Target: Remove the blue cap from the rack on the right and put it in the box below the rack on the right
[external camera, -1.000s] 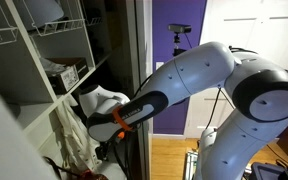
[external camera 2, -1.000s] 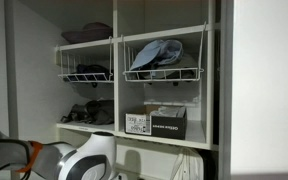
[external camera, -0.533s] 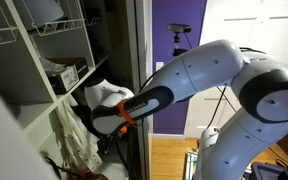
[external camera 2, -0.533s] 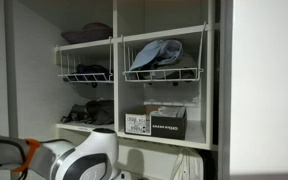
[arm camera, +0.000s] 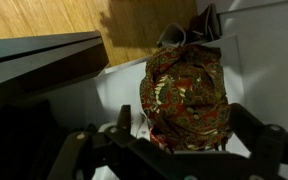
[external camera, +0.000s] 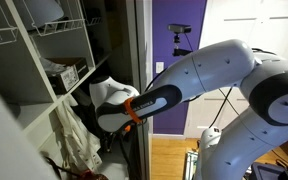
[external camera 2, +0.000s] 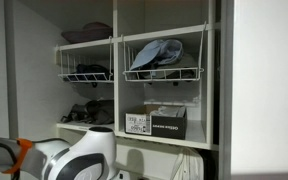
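My arm [external camera: 199,85] fills an exterior view from 3 o'clock in to the centre, its orange band [external camera: 132,108] close to the cupboard edge. That view catches the box [external camera: 64,72] at 10 o'clock, seen from the side, and I can see the cap there.

The exterior view that faces the shelves gives me more. The rack [external camera 2: 164,74] is at 1 o'clock, with the blue cap [external camera 2: 156,53] slumped inside it on the wires. The box [external camera 2: 156,124] stands on the surface [external camera 2: 199,143] straight below, at 6 o'clock from the cap. There the arm shows only low down, at 7 o'clock.

The wrist view shows the jaws best. They are spread wide with nothing held, over a red patterned cloth [arm camera: 184,95] at centre, with wooden floor [arm camera: 144,30] at 12 o'clock. The cap lies well apart from the jaws, high at 1 o'clock from the arm's low end.
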{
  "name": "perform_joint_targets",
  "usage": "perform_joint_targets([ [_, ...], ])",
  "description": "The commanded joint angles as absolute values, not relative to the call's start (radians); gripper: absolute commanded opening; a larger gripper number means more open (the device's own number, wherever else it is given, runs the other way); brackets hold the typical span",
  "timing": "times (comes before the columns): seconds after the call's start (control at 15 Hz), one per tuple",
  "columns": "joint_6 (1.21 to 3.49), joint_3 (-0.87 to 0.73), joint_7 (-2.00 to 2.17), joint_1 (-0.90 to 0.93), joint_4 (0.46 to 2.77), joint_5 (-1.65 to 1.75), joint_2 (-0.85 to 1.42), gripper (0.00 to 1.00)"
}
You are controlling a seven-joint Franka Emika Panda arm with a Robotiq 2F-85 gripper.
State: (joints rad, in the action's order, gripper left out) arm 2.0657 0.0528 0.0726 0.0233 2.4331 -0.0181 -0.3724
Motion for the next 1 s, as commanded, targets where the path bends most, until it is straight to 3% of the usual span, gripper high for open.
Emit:
perform_joint_targets([
  [0.0, 2.035, 0.032, 0.082, 0.021, 2.424, -0.054, -0.404, 1.00],
  [0.6, 1.924, -0.075, 0.190, -0.069, 2.366, -0.230, -0.630, 1.00],
  [0.93, 1.922, -0.071, 0.168, -0.075, 2.362, -0.208, -0.628, 1.00],
])
